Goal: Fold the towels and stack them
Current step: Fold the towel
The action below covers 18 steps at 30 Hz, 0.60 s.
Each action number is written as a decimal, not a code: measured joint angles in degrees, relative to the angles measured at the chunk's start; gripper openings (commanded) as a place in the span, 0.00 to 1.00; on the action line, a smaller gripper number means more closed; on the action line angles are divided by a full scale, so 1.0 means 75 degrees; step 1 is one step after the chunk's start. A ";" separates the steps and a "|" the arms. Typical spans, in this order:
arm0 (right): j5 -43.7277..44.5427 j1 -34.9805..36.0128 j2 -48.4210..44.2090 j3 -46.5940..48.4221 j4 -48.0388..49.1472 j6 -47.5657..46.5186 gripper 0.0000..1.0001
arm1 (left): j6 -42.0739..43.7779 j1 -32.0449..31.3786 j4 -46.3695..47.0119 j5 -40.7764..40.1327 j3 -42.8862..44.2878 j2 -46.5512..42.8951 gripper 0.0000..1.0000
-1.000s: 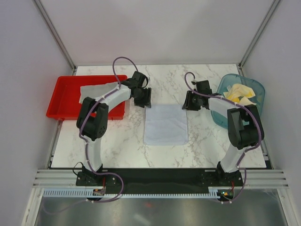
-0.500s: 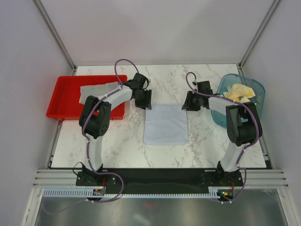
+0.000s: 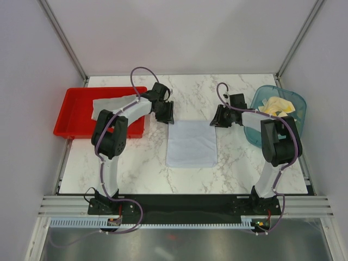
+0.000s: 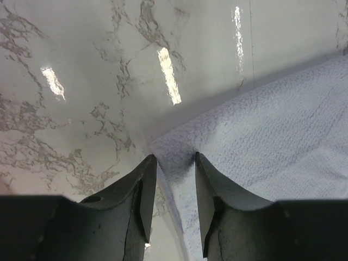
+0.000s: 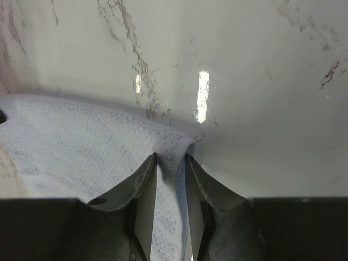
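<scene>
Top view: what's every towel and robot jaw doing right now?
Middle towel: spread flat.
Tray towel: lying in the red tray.
Basket towels: crumpled in the teal basket.
Left jaws: open around middle towel's corner.
Right jaws: closing on its other far corner.

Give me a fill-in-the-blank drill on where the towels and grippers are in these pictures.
1. The left gripper and the right gripper each have a far ____ of the white towel between their fingers.
2. The grey towel lies in the ____ tray.
3. The towels in the teal basket are pale ____.
Missing words: corner; red; yellow.
</scene>
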 measured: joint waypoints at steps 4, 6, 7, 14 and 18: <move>-0.0111 -0.0076 0.0000 0.0000 0.0122 0.0026 0.33 | 0.0000 0.0029 0.0038 0.0070 0.0064 0.0099 0.39; -0.0152 -0.0102 0.0000 0.0000 0.0154 0.0041 0.29 | -0.0003 0.0038 0.0038 0.0128 0.0076 0.0149 0.36; -0.0163 -0.0111 0.0000 0.0000 0.0166 0.0052 0.27 | -0.0006 0.0044 0.0038 0.0169 0.0102 0.0184 0.33; -0.0286 -0.0152 0.0000 0.0000 0.0210 0.0076 0.00 | -0.0111 0.0085 0.0041 0.0332 0.0143 0.0230 0.02; -0.0350 -0.0248 -0.0003 -0.0003 0.0207 0.0067 0.00 | -0.0111 0.0175 0.0038 0.0478 0.0146 0.0230 0.02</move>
